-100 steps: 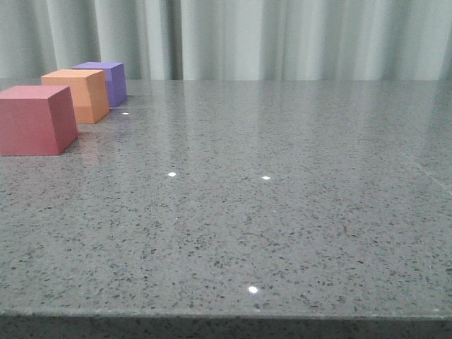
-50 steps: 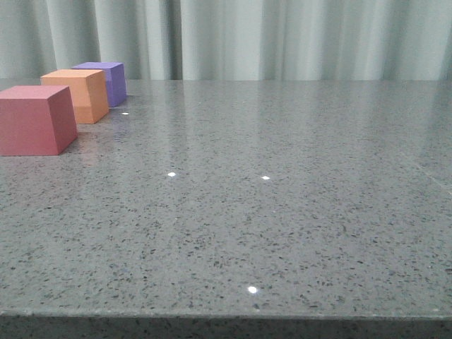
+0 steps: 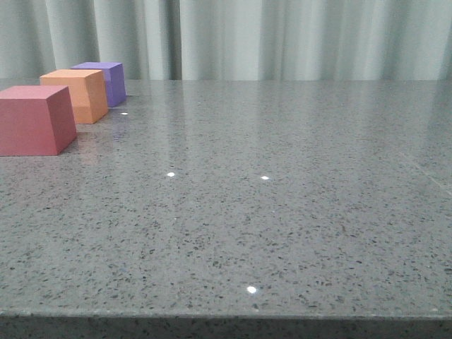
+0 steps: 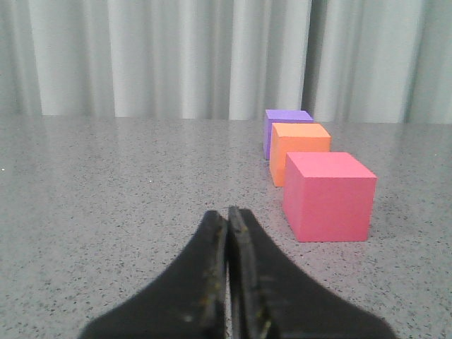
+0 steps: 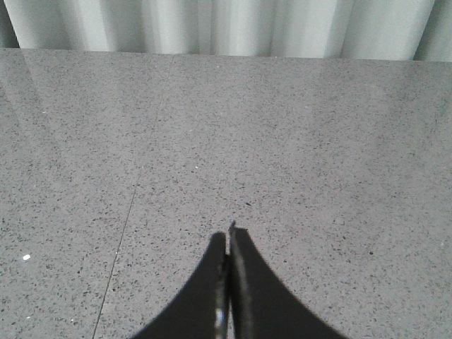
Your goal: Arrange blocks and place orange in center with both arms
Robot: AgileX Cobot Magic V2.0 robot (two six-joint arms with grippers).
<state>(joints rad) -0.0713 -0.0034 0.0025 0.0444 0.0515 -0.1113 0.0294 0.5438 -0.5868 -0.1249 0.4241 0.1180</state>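
Observation:
Three cubes stand in a row on the grey speckled table at the far left of the front view: red-pink cube [image 3: 35, 120] nearest, orange cube [image 3: 78, 94] in the middle, purple cube [image 3: 106, 81] farthest. The left wrist view shows the same row: red-pink cube [image 4: 329, 195], orange cube [image 4: 300, 150], purple cube [image 4: 284, 124]. My left gripper [image 4: 227, 213] is shut and empty, low over the table, short of the red-pink cube and to its side. My right gripper [image 5: 228, 236] is shut and empty over bare table. Neither gripper shows in the front view.
Pale curtains [image 3: 282, 39] hang behind the table's far edge. The table's front edge [image 3: 226, 314] runs along the bottom of the front view. A thin seam line [image 5: 116, 258] crosses the tabletop in the right wrist view.

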